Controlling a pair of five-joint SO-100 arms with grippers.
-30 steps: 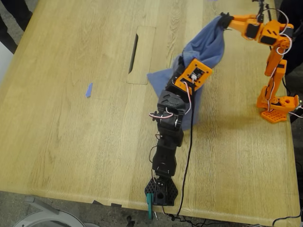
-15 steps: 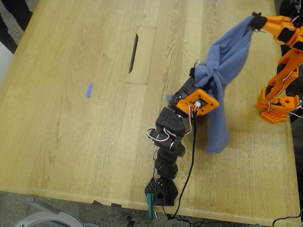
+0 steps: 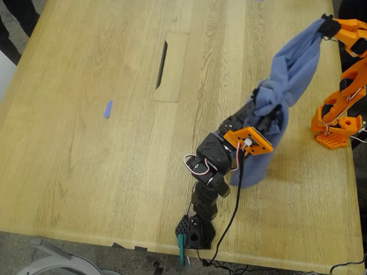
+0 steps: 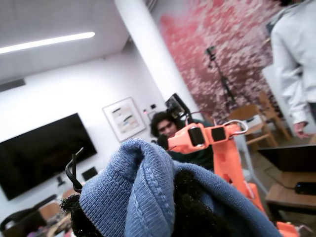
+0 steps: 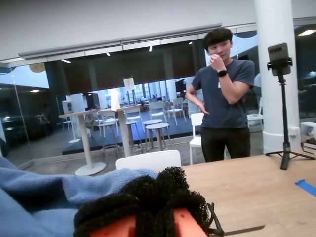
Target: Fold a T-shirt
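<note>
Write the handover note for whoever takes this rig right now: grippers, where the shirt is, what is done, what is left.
My first gripper, on the black arm, is shut on the T-shirt, pinching a bunched fold of it.
My second gripper, on the orange arm, is shut on another part of the shirt, up near the exterior view's top right corner.
The T-shirt hangs bunched between the two grippers, lifted; its lower end droops toward the table, and I cannot tell whether it touches.
Done: the shirt is picked up by both arms.
Left: spread it flat on the table, then make every fold. No fold shows yet.
</note>
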